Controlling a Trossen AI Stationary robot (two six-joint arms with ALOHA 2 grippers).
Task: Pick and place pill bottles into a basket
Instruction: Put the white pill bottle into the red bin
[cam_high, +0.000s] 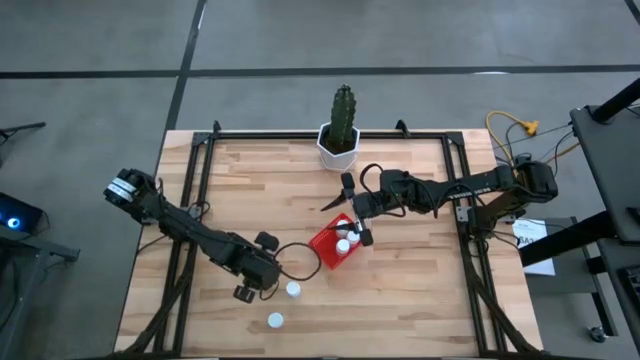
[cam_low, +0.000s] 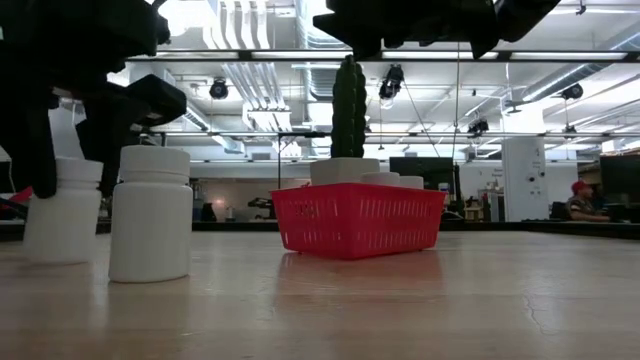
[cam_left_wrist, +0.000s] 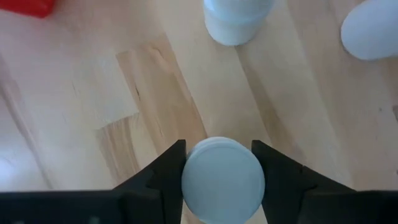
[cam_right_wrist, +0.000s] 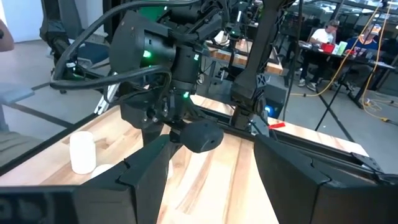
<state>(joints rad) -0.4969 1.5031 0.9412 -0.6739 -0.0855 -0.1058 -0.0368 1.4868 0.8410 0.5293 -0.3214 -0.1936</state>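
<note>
One pill bottle (cam_left_wrist: 222, 180) stands on the wood table, with my left gripper (cam_left_wrist: 221, 171) shut on its cap. Two more pill bottles (cam_high: 293, 289) (cam_high: 275, 320) stand free on their bases close by, toward the near edge. The red basket (cam_high: 325, 250) sits on the table's middle with white bottles (cam_high: 345, 242) inside. My right gripper (cam_high: 351, 213) hangs open above the basket's far side, holding nothing. My left gripper has the bottle's round cap (cam_left_wrist: 189, 180) between its two fingers (cam_left_wrist: 163, 171), one on each side. The fingers come steeply from above. The bottle stands upright with its base on the table (cam_low: 60, 255).
A white faceted pot with a green cactus (cam_high: 340, 135) stands at the far edge behind the basket. Black rails (cam_high: 195, 190) run along the table's left and right sides. Bare wood lies right of the basket.
</note>
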